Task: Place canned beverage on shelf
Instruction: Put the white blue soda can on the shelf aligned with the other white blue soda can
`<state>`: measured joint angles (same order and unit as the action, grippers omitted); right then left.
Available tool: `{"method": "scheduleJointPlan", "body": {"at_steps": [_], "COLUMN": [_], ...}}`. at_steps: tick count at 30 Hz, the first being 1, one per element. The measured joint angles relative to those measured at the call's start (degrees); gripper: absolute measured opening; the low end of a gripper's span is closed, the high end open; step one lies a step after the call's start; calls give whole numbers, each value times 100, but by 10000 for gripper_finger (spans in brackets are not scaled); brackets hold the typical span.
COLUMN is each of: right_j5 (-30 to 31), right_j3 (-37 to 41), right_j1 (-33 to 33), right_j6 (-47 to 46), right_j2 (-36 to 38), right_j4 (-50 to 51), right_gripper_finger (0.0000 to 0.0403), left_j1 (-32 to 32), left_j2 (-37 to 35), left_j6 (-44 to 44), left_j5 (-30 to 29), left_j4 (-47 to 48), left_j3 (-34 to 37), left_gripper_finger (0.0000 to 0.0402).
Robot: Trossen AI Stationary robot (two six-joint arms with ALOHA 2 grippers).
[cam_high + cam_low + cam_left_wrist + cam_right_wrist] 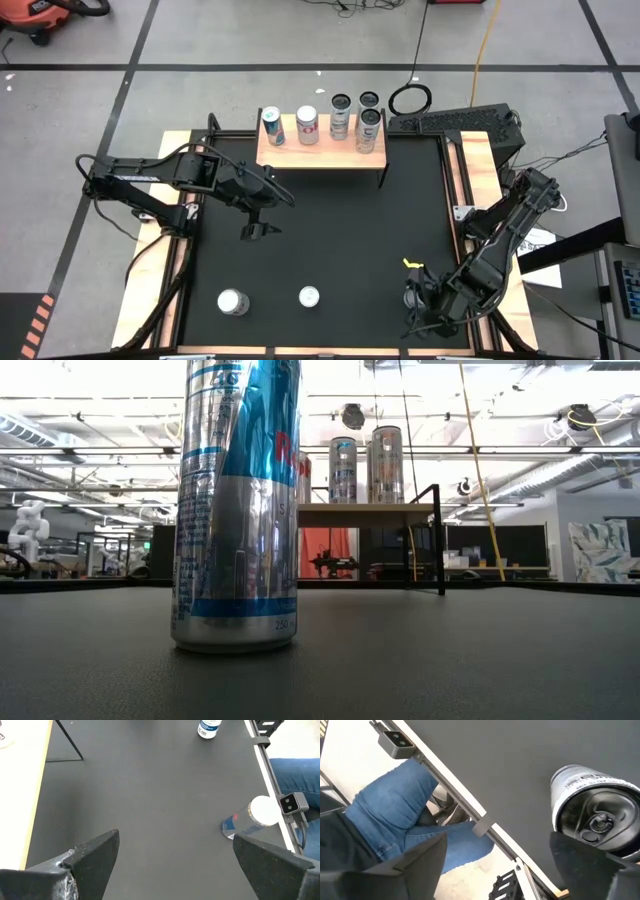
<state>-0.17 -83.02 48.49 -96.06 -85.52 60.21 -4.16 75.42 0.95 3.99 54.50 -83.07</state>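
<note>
At the right gripper (497,840), low over the near right corner of the black mat (330,230): fingers spread wide, nothing pinched. Just beside one finger, outside the gap, a silver can (592,812) with a dark top and pull tab, its small grey print too tilted to read. Past the mat's edge in the right wrist view, a small grey camera block (395,740) and a person's blue jeans (395,805). At the left gripper (258,230), hanging over the left middle of the mat: fingers likewise spread wide and empty. Ahead of it in the left wrist view, a silver-topped can (255,817) with blue and a spot of red on its side, close to the mat's edge, and farther off a blue-and-white can (207,729), label unreadable. From above, two more upright beverage cans (232,301) near the front edge, well apart from each other, the second one (309,296) nearer the middle. In the low view, close to the lens, a tall silver-and-blue can (238,510) with red letters beginning "Re" and "250" near its base. At the far edge of the mat, the shelf (300,155), pale wood top on thin black legs. On it, five upright cans: a blue-and-silver one (272,125) at the left end, a white-and-red one (307,124) beside it, and three silver dark-topped cans (369,128) clustered at the right end.
</note>
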Motion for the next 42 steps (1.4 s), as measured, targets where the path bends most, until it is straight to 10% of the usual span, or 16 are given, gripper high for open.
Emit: {"method": "scheduleJointPlan", "body": {"at_steps": [25,42], "right_j5": [857,306], "right_j3": [-2,-2], "right_j1": [-12,-269], "right_j6": [1587,238], "right_j2": [0,229], "right_j4": [-572,163], "right_gripper_finger": [339,338], "left_j1": [2,2], "left_j2": [0,0], "left_j6": [29,31], "left_j5": [0,-1], "left_j4": [-2,1], "left_j3": [0,0], "left_gripper_finger": [393,393]}}
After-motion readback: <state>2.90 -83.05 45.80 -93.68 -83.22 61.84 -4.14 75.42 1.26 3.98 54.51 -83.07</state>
